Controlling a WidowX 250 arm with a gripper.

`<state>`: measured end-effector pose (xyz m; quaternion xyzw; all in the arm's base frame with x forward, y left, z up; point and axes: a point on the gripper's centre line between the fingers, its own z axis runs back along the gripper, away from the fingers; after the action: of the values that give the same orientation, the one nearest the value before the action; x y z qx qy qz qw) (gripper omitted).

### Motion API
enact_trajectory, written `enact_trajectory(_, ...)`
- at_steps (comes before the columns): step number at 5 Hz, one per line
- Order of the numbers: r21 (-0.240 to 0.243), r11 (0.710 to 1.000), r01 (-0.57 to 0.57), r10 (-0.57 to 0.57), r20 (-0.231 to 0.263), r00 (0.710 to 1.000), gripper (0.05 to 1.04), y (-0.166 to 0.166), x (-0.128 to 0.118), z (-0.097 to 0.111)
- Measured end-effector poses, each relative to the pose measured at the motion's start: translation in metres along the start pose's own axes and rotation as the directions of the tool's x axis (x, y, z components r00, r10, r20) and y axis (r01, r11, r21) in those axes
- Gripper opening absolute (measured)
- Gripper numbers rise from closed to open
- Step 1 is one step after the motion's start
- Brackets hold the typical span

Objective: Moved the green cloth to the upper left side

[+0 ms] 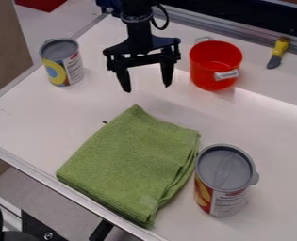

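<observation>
So the black two-finger gripper (147, 88) is hung just past the far corner of the folded green terry-like cloth (135, 164), jaws spread wide with nothing gripped. Presumably it's been parked there so that corner can be pinched. The cloth is laid flat at the lower middle of the white tabletop (270, 136), near the front edge, its right side right up by the grey-lidded cylindrical metal can (223, 183); whether they're touching can't be told.

The fold looks handy: a thick, layered edge should be caught more easily than one flat sheet, though only the top layer might get snagged. The upper left is partly taken up by the other labelled tin can (62, 63), so some clearance will be needed there. The red metal pot (215, 66) is set off to the right, safely out of the way.
</observation>
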<state>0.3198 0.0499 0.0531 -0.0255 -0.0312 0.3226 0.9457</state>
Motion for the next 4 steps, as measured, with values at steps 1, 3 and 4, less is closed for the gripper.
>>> enact_trajectory(1, 0.015, 1.000, 0.005, -0.004, -0.029, 1.000, 0.999, 0.003, -0.005, -0.010)
enact_trajectory(3, 0.038, 0.988, 0.151, -0.149, -0.059, 0.987, 0.999, 0.021, -0.039, -0.005)
enact_trajectory(4, 0.035, 0.978, 0.208, -0.206, -0.056, 0.977, 0.999, 0.030, -0.059, -0.008)
